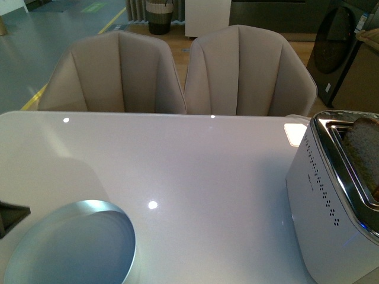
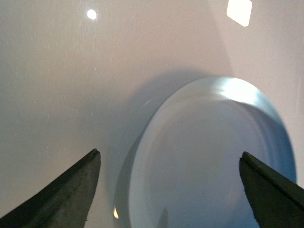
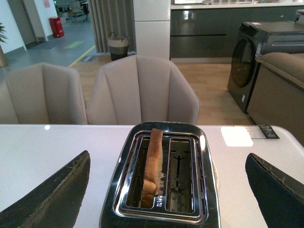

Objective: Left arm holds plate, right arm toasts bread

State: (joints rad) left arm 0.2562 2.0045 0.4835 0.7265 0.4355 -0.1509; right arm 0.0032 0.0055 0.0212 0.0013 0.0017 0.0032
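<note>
The plate (image 1: 71,245), pale blue-grey and round, lies on the white worktop (image 1: 195,171) at near left, with the left claw (image 2: 171,190) open above it, not gripping yet. At right, the brown bread (image 3: 153,164) stands in one toaster (image 1: 334,207) slot; the right claw (image 3: 166,190) is open above, so taking out seems left.

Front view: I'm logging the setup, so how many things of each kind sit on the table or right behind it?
Plate: 1
Toaster: 1
Bread slice, standing in a toaster slot: 1
Beige chairs behind the table: 2
Total: 5
</note>
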